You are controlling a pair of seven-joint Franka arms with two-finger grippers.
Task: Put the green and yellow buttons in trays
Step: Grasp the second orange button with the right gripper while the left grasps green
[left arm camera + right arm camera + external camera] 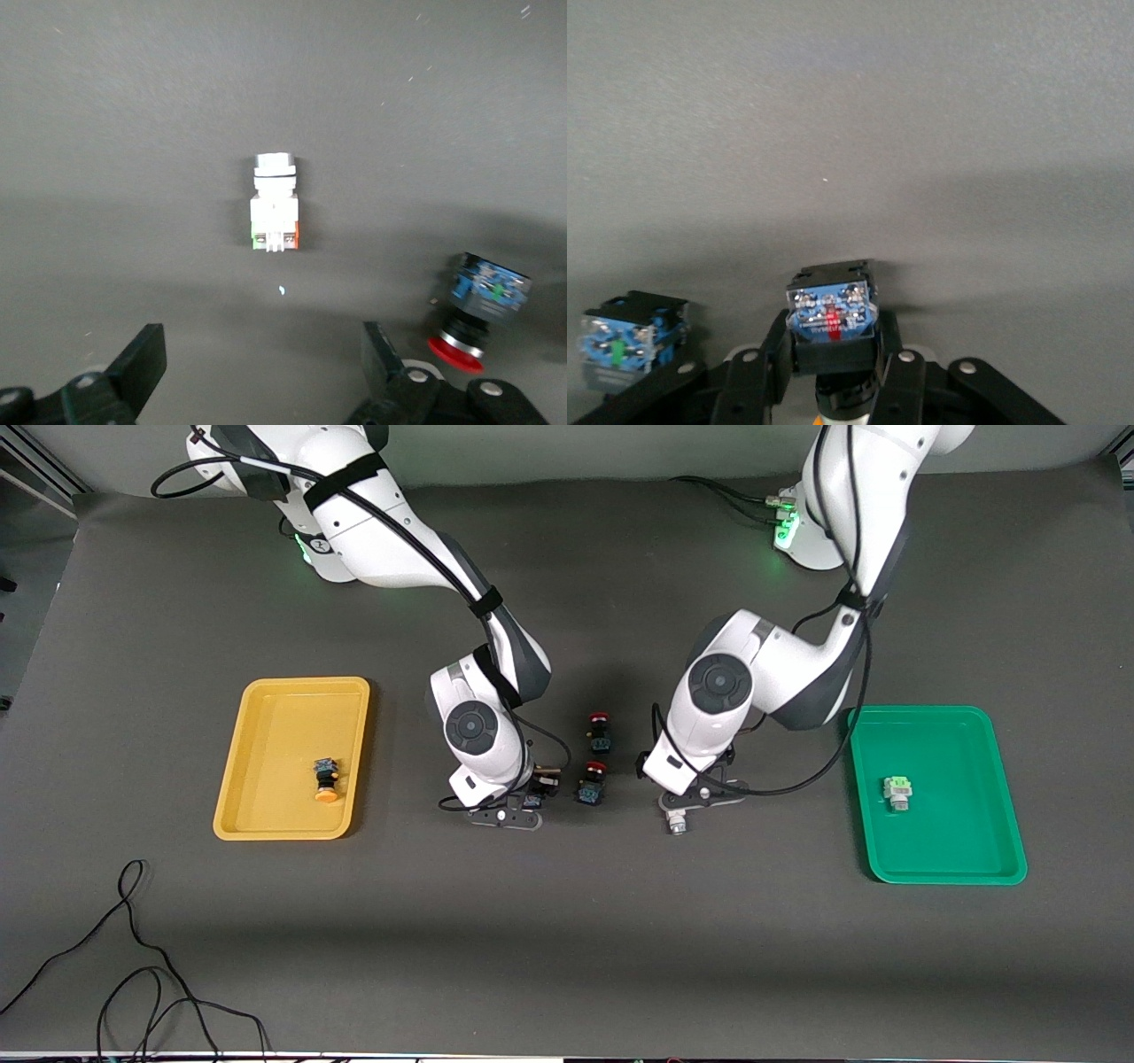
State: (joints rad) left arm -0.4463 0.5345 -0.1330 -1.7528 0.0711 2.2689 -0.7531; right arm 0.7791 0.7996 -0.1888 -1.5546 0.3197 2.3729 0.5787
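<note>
My right gripper [523, 808] is shut on a yellow button [831, 320] with a black-blue body, low over the table's middle; a bit of orange cap shows between the fingers. My left gripper [687, 815] is open [261, 354] well above a white-grey button [275, 202] that lies on the table [687, 868], with green and orange-red marks on its base. The yellow tray [283, 726] at the right arm's end holds a yellow-capped button [326, 780]. The green tray [957, 833] at the left arm's end holds a white-grey, green-marked button [897, 793].
Two red-capped buttons [600, 731] [592, 781] lie between the two grippers; one shows in the left wrist view [478, 310]. A blue-bodied button [629, 341] lies close beside my right gripper. Loose black cables [133, 957] lie near the front edge at the right arm's end.
</note>
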